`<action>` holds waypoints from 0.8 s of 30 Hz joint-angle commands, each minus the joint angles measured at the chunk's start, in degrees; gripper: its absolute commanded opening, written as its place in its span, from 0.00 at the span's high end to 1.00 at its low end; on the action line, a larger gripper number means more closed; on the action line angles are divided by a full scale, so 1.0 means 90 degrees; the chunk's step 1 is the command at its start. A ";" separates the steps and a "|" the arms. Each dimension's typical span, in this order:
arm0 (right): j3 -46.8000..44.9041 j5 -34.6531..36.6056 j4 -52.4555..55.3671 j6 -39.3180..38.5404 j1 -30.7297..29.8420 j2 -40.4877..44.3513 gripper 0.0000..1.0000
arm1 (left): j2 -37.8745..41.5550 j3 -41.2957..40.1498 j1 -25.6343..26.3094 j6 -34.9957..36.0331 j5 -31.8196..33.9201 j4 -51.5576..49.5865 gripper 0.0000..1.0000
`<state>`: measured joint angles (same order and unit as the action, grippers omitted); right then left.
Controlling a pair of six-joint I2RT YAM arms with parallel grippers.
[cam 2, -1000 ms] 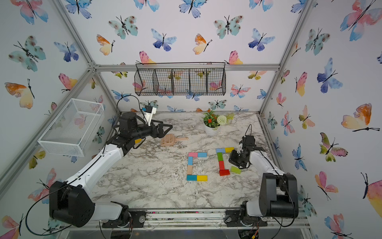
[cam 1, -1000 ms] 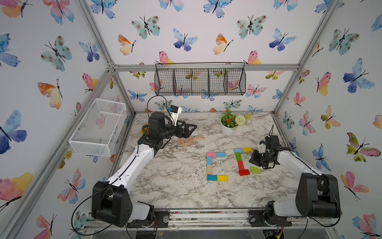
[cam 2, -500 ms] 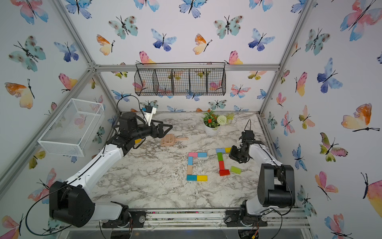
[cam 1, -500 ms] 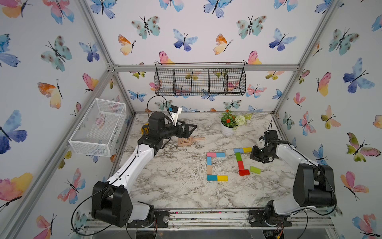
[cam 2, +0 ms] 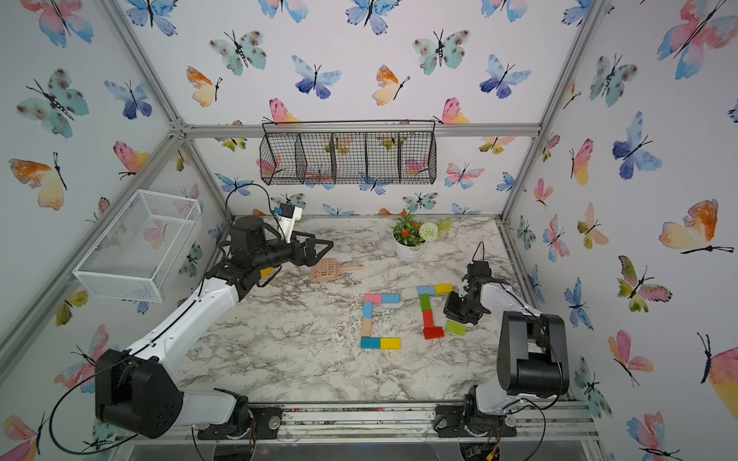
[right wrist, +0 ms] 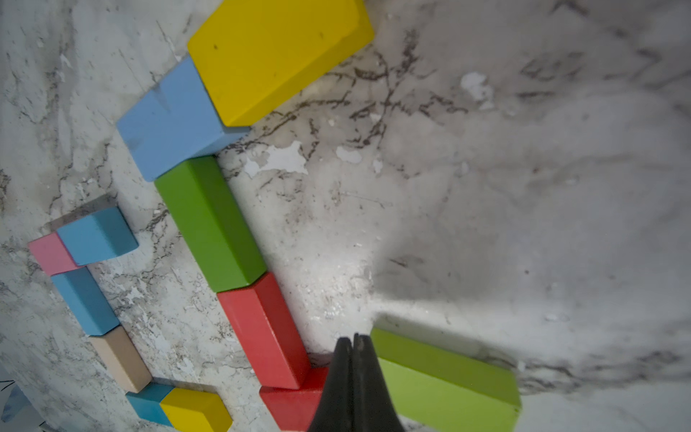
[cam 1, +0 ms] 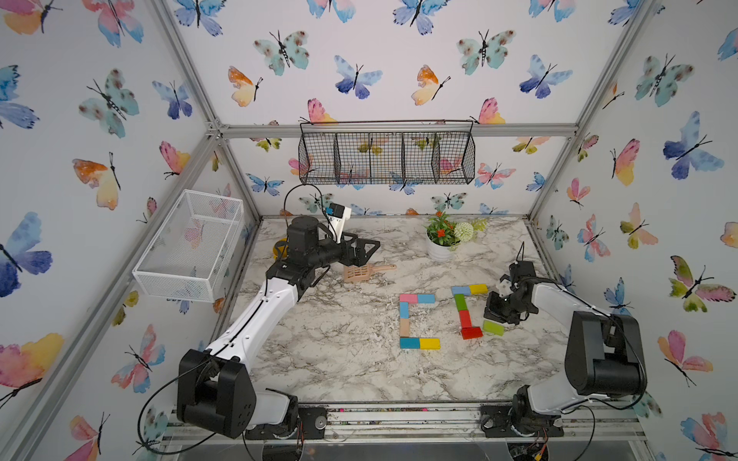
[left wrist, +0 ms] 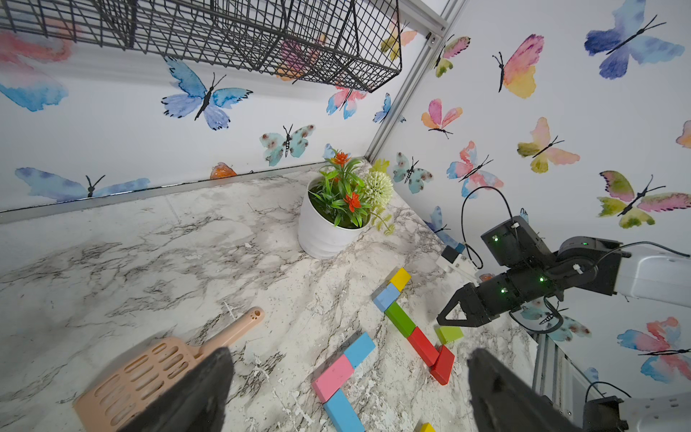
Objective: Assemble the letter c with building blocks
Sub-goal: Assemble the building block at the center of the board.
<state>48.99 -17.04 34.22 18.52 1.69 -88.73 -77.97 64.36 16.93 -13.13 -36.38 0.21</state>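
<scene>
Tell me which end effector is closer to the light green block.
Right. The right end effector, shut, sits right beside the light green block, tips at its edge. The left end effector is open, far off by the tan scoop.

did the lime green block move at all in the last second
No. In a top view the lime green block lies just where it did a second ago, with the same gap beside the bottom red block and the same tilt.

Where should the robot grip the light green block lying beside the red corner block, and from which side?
Probably pinch the light green block across its two long sides, mid-length, from straight above. It lies flat, long sides bare, one short end close to the red corner block.
</scene>
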 commanded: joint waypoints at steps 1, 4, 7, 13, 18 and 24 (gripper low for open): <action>-0.0096 0.0082 -0.0038 -0.0109 0.0034 -0.0034 0.95 | 0.0129 -0.0033 -0.0040 -0.0008 -0.0147 0.0180 0.02; -0.0143 0.0049 -0.0059 -0.0110 0.0036 -0.0034 0.95 | 0.0141 -0.0041 -0.0045 -0.0011 -0.0157 0.0172 0.02; -0.0204 -0.0009 -0.0114 -0.0105 0.0034 -0.0052 0.96 | 0.0158 -0.0038 -0.0046 -0.0016 -0.0158 0.0188 0.02; -0.0307 -0.0089 -0.0103 -0.0086 0.0036 0.0047 0.96 | 0.0168 -0.0041 -0.0053 -0.0004 -0.0147 0.0179 0.02; -0.0325 -0.0201 0.0019 -0.0083 0.0036 0.0228 0.96 | 0.0160 -0.0039 -0.0072 0.0003 -0.0154 0.0182 0.02; -0.0228 -0.0129 0.0124 -0.0048 0.0036 0.0464 0.97 | 0.0178 -0.0037 -0.0094 0.0013 -0.0156 0.0185 0.02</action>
<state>46.33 -17.96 33.21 18.33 1.85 -86.48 -77.95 64.27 16.67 -13.13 -36.40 0.23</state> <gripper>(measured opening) 0.040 0.984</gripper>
